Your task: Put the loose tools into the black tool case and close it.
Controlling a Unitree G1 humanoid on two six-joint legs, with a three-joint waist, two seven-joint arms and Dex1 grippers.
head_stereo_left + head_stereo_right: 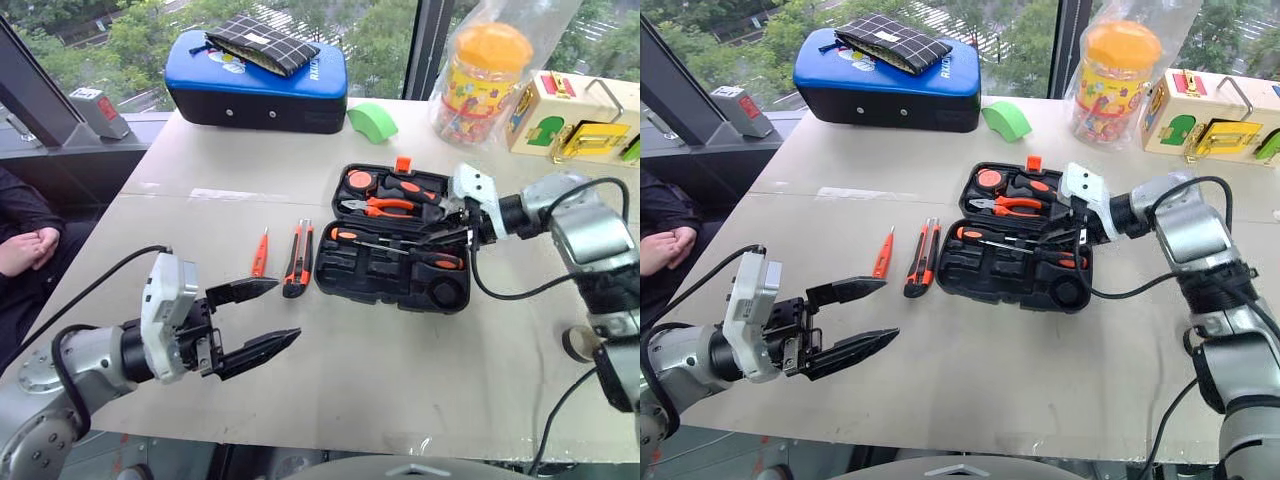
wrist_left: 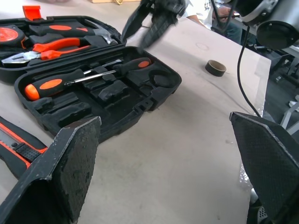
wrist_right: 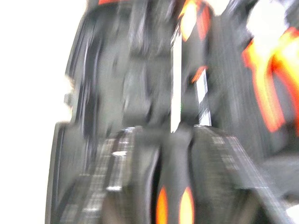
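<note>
- Looking down from the head view, the black tool case [image 1: 395, 240] lies open on the table [image 1: 400, 370]. Pliers [image 1: 385, 207] sit in its far half. Two screwdrivers lie in its near half: one screwdriver [image 1: 350, 235] to the left and another screwdriver [image 1: 440, 262] to the right, with their steel shafts side by side.
- Just left of the case, the utility knife [image 1: 297, 259] lies on the table. The slim orange screwdriver [image 1: 260, 252] lies just left of the knife. Both are outside the case.
- The right gripper [image 1: 447, 226] reaches over the right side of the case, above the screwdrivers. Its fingers sit close together here, but I cannot tell from this view if they hold something.
- The left gripper [image 1: 258, 322] hangs near the front edge of the table, with its fingers wide apart and nothing between them.
- A blue-topped case [image 1: 255, 85] stands at the far side, with a green thing [image 1: 372, 121] beside it and a jar [image 1: 480, 80] with an orange lid to the right.
- In the left wrist view, the two wide fingers [image 2: 65, 172] frame the bare table, with the open case [image 2: 112, 100] past them. The right gripper [image 2: 147, 23] hangs over the far edge of the case.
- In the right wrist view, which is blurry, a black and orange handle [image 3: 173, 205] sits between the two fingers [image 3: 121, 182], right over the case [image 3: 117, 79]. I cannot tell if they squeeze it.
</note>
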